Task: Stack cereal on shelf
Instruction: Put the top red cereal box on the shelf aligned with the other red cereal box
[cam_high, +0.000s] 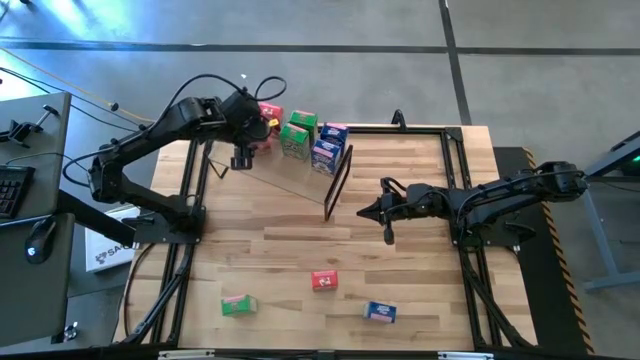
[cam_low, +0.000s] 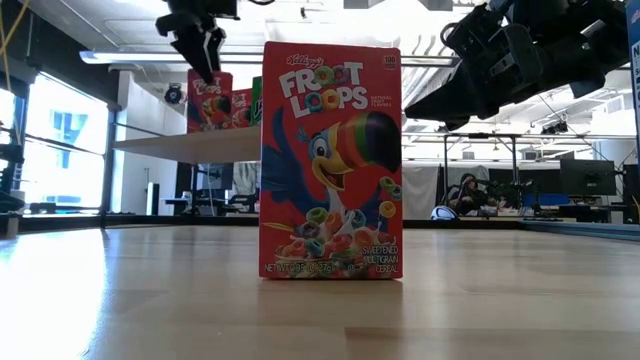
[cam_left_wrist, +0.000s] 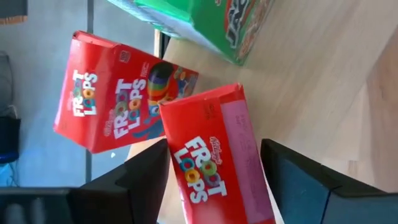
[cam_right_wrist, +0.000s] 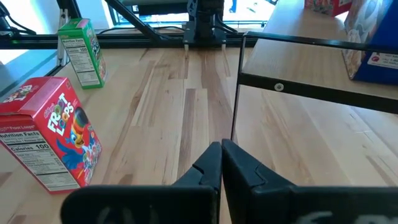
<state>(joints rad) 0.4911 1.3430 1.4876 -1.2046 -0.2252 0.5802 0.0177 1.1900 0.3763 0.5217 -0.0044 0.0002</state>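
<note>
I see the shelf (cam_high: 290, 165), a pale plywood board with a thin black frame end, standing at the far side of the bench (cam_high: 300, 240). On it stand two red boxes (cam_high: 268, 115), green boxes (cam_high: 298, 132) and blue boxes (cam_high: 328, 146) in a row from left to right. My left hand (cam_high: 243, 160) hovers at the shelf's left end, fingers (cam_left_wrist: 146, 171) spread to either side of a red box (cam_left_wrist: 214, 155); I cannot tell whether they touch it. A second red box (cam_left_wrist: 115, 102) stands just beside it, with a green one (cam_left_wrist: 230, 22) past them. Three boxes wait on the near bench: green (cam_high: 237, 305) on the left, red (cam_high: 324, 281) in the middle, blue (cam_high: 379, 312) on the right. My right hand (cam_high: 388, 212) hangs over mid-bench, right of the frame end, fingers pressed together and holding nothing.
</note>
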